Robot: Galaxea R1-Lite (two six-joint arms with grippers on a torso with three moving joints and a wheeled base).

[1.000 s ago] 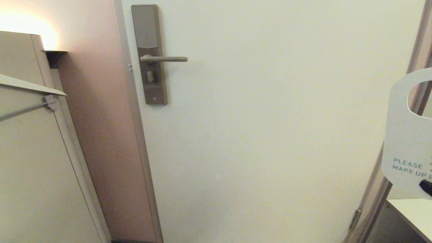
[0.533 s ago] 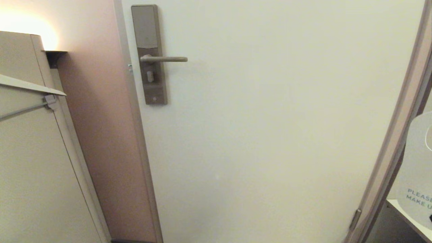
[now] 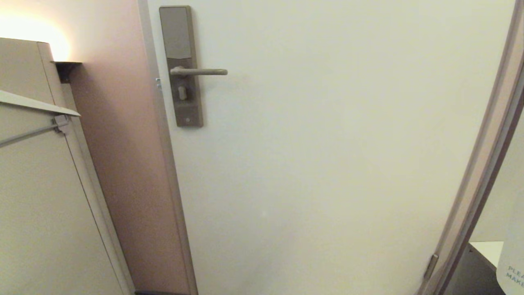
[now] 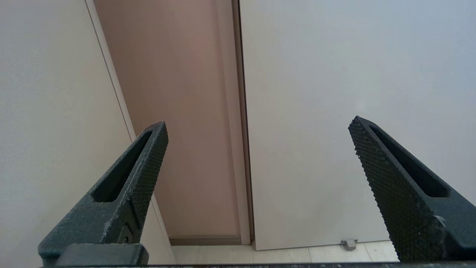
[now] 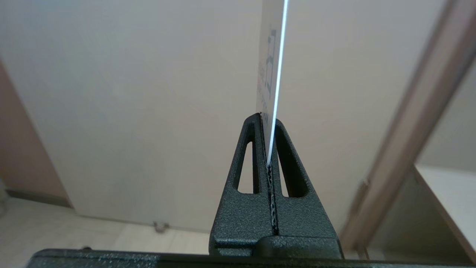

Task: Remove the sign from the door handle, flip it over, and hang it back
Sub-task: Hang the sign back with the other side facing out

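The door handle [image 3: 199, 72] juts bare from its tall lock plate [image 3: 180, 65] high on the white door [image 3: 327, 143]. Nothing hangs on it. Only a sliver of the pale sign [image 3: 513, 262] shows at the head view's lower right corner, with part of its lettering. In the right wrist view the sign [image 5: 270, 63] stands edge-on, and my right gripper [image 5: 268, 121] is shut on its lower edge. My left gripper [image 4: 258, 124] hangs open and empty, low before the door's left edge.
A beige cabinet [image 3: 37, 184] with a grey rail [image 3: 28, 133] stands at the left beside a pink wall strip [image 3: 118, 155]. The door frame [image 3: 483, 164] runs down the right, with a white tabletop [image 3: 487, 248] beyond it. A small door stop [image 4: 349, 243] sits on the floor.
The sign has dropped down and to the right with my right gripper, from the head view's right edge to just its lower right corner. The left gripper has kept still.
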